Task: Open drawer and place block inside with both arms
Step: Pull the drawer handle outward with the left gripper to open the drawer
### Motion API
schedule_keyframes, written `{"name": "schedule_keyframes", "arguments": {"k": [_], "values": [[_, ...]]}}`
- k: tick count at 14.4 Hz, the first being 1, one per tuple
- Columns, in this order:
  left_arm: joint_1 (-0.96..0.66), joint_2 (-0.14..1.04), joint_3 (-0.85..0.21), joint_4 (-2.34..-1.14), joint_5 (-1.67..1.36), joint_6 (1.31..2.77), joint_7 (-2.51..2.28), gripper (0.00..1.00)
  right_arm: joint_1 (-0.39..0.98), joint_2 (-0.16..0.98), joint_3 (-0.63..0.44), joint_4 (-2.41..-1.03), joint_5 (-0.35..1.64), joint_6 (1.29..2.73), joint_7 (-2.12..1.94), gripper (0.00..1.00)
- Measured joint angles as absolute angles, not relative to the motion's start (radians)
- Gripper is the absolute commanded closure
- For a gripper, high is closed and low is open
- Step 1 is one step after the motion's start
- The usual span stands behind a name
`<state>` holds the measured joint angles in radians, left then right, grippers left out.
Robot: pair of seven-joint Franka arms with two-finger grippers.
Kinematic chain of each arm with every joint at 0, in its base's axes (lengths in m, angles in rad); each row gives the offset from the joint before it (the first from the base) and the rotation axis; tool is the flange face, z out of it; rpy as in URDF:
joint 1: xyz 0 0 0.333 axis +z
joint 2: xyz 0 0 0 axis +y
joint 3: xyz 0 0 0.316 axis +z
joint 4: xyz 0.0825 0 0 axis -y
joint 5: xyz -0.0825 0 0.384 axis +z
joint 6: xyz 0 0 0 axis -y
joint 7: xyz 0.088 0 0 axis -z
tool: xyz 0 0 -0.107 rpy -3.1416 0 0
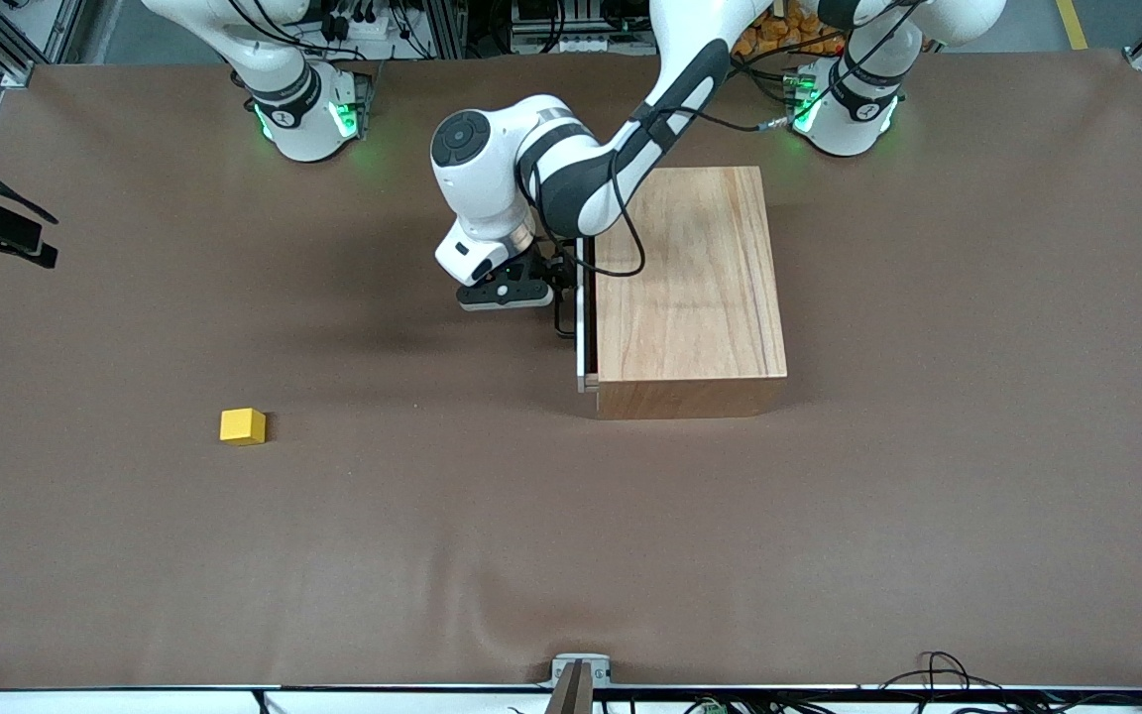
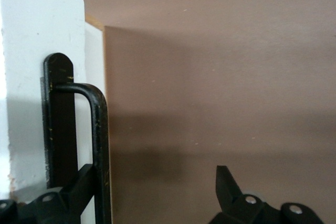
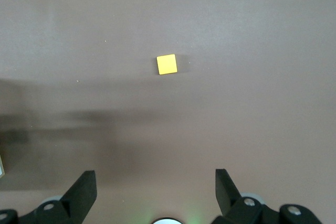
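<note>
- The small yellow block point(image 1: 242, 426) lay alone on the brown tabletop point(image 1: 432, 555), well apart from the wooden box point(image 1: 690, 297).
- The white-fronted drawer point(image 1: 586, 317) sat nearly shut.
- The left gripper point(image 2: 152, 192) stood open around the drawer's black bar handle point(image 2: 97, 140).
- The right gripper point(image 3: 155, 192) hung open above the block.

text: none legible | labels: none | brands: none | numbers: none | signs: none on any surface in view

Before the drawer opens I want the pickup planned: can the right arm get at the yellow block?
Probably yes. The yellow block lies alone on bare table, with the open right gripper above it. The left gripper is away at the drawer handle.
</note>
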<state>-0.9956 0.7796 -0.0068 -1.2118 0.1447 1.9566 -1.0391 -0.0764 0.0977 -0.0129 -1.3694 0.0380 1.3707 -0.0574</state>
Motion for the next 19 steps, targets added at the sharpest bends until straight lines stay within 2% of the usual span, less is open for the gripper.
{"name": "schedule_keyframes", "arguments": {"k": [19], "values": [[-0.997, 0.795, -0.047, -1.213, 0.145, 2.178, -1.039, 0.00, -0.076, 0.098, -0.013, -1.369, 0.038, 1.371, -0.058, 0.00]]}}
